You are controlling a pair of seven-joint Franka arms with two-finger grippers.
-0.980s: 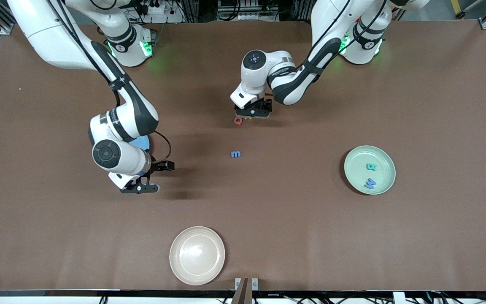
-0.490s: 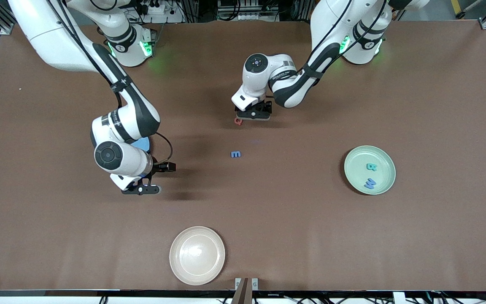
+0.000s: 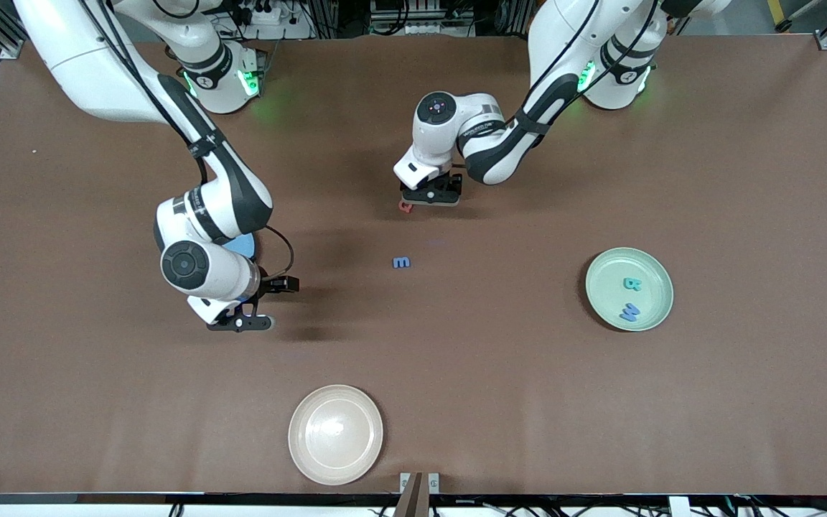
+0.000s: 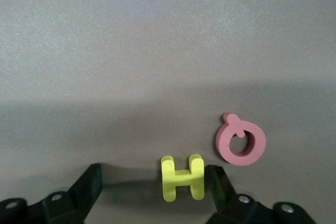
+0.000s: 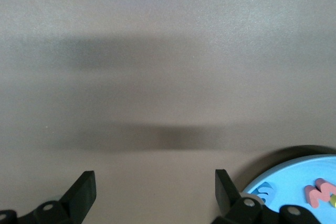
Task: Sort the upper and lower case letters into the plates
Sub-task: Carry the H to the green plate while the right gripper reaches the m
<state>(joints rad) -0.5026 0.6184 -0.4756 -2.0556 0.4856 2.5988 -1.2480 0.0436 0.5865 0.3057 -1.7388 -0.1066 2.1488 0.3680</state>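
Observation:
My left gripper (image 4: 155, 182) is down at the table near the middle, open around a yellow letter H (image 4: 182, 178). One finger (image 4: 219, 184) touches the H and the other (image 4: 90, 182) stands well apart. A red Q (image 4: 241, 141) lies right beside it, partly hidden under the left gripper (image 3: 428, 197) in the front view. A blue m (image 3: 401, 263) lies nearer the camera. The mint plate (image 3: 661, 280) holds a teal B (image 3: 632, 284) and a blue W (image 3: 629, 311). My right gripper (image 5: 155, 184) hangs open and empty beside the blue plate (image 5: 294, 182), which holds a few letters.
A cream-white plate (image 3: 335, 434) sits near the table's front edge. In the front view the right arm covers most of the blue plate (image 3: 243, 245). Bare brown tabletop surrounds the blue m.
The left hand has shifted slightly and settled lower over the yellow H, now covering part of the red Q. The right arm has barely moved.

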